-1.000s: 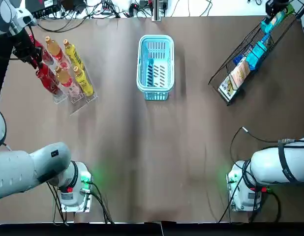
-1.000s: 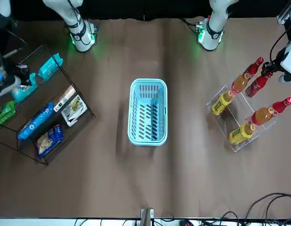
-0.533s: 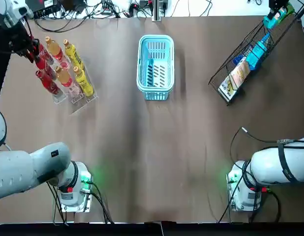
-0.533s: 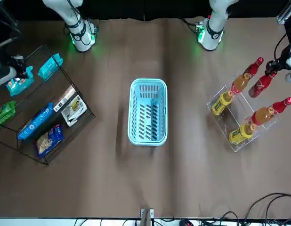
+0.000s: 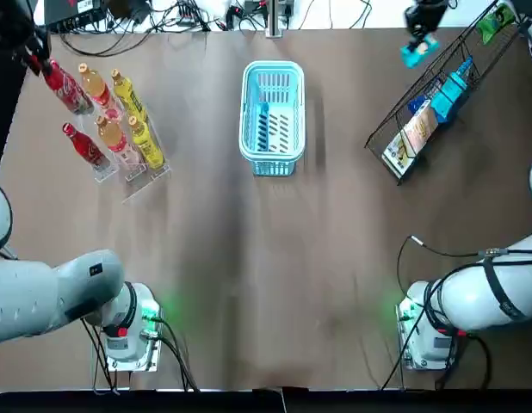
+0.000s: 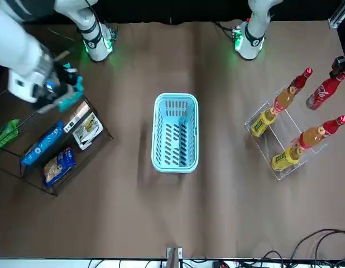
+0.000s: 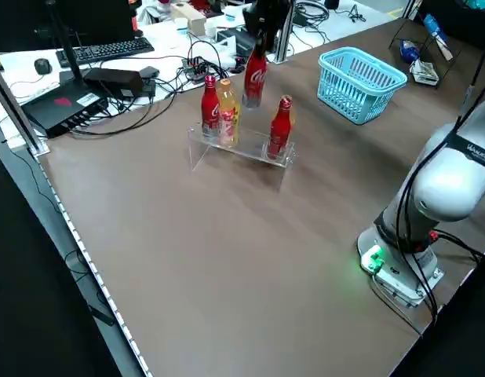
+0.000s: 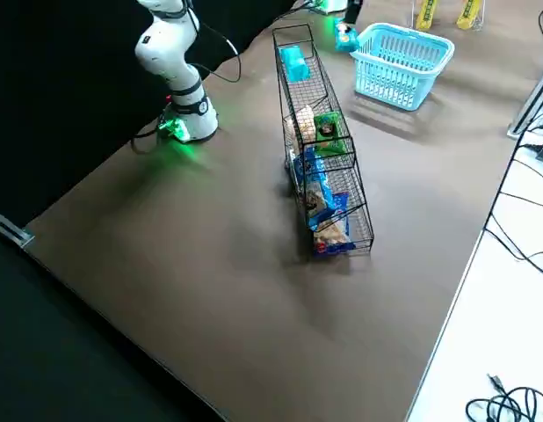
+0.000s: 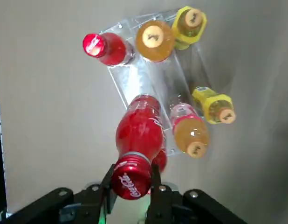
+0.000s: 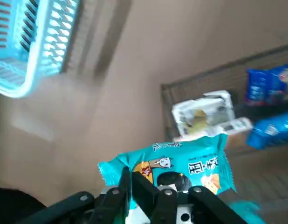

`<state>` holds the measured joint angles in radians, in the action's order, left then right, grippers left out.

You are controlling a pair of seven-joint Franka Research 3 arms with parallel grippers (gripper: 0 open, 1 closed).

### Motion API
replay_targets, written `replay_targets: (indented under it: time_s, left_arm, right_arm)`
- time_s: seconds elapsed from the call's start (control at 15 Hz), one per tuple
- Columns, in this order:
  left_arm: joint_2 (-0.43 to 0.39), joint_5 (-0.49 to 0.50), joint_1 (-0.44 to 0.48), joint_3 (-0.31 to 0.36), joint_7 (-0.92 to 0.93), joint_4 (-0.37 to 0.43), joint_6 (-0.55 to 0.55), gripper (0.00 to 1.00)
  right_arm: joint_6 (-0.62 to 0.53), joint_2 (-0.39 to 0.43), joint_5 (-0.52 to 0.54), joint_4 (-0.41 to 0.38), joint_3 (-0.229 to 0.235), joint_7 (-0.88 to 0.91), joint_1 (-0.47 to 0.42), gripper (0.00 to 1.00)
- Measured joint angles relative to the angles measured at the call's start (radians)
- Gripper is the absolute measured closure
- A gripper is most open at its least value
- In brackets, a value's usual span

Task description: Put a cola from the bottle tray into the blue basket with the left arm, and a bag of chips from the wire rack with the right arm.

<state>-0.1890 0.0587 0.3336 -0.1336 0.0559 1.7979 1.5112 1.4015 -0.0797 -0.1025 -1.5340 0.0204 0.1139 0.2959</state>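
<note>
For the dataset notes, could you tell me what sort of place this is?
Most likely a robotics lab staged as a shop: keyboard and cables on a side bench, a wire rack of snack bags, a bottle tray.

Left arm stretched forward; left end effector (image 9: 131,182) high at far left, fingers pinching cola bottle (image 9: 139,133) neck. Right arm stretched forward; right end effector (image 10: 148,189) aloft at far right, clamped on teal chip bag (image 10: 181,163).

Coca-Cola script on cola bottle (image 9: 137,135) cap, chips bag (image 10: 181,163) print in large white Chinese characters
</note>
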Motion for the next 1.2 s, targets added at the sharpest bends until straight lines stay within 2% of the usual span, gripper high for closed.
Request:
replay_targets:
  time_s: [0.13,0.33,0.53,0.87,1.07,1.2]
  left_arm:
    - [0.055,-0.001,-0.027,-0.053,-0.1,-0.097,-0.068,0.7]
    - [0.12,-0.025,-0.091,-0.134,-0.28,-0.174,-0.126,0.7]
    - [0.145,-0.126,-0.164,-0.171,-0.457,-0.188,-0.132,0.7]
    - [0.179,-0.2,-0.316,-0.18,-0.651,-0.192,-0.097,0.7]
    - [0.21,-0.223,-0.373,-0.181,-0.711,-0.192,-0.041,0.7]
    - [0.234,-0.241,-0.394,-0.181,-0.741,-0.193,-0.005,0.7]
  right_arm:
    - [0.072,-0.04,-0.032,-0.001,0.0,-0.073,0.06,0.95]
    - [0.181,-0.106,-0.045,0.0,0.0,-0.246,0.155,0.95]
    - [0.306,-0.168,-0.047,0.009,-0.001,-0.411,0.245,0.95]
    - [0.54,-0.33,-0.048,0.083,-0.001,-0.711,0.374,0.95]
    - [0.639,-0.43,-0.048,0.124,0.0,-0.797,0.419,0.95]
    - [0.696,-0.466,-0.048,0.136,0.001,-0.821,0.427,0.95]
